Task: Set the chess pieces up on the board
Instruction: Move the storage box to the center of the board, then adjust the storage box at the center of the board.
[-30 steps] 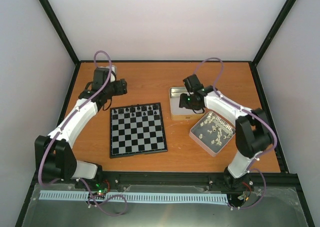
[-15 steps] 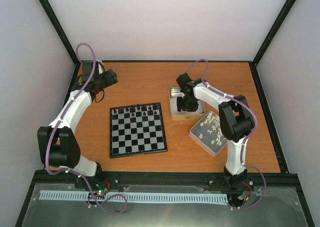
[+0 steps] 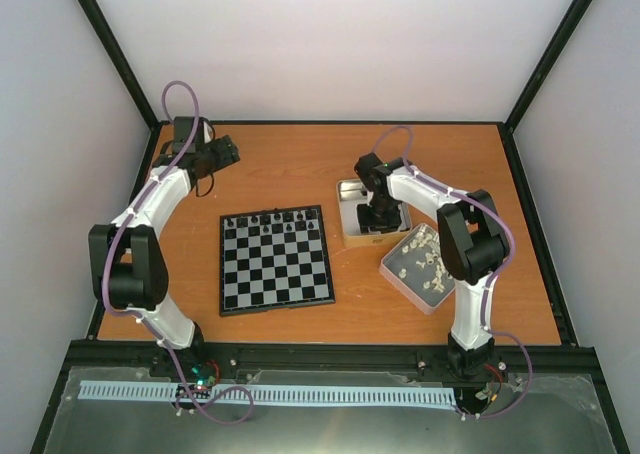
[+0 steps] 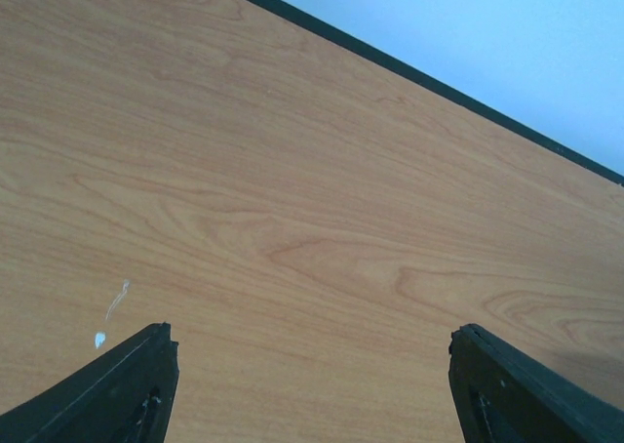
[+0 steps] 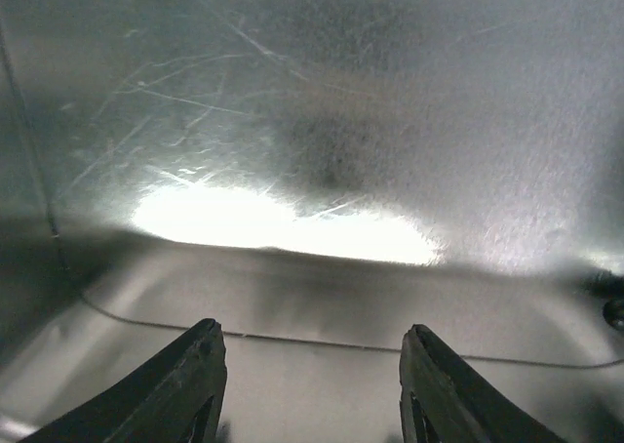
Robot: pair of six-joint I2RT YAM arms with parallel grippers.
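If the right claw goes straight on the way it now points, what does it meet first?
Most likely the scratched metal inside of the silver tin: the open right claw points into it, nothing between. Distance unclear.

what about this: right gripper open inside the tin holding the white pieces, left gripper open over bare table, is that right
One thing is off: the right gripper is open inside the other tin, where a black piece shows at the right edge of the right wrist view. The white pieces lie in the second tin beside it (top view). The left gripper is open over bare table.
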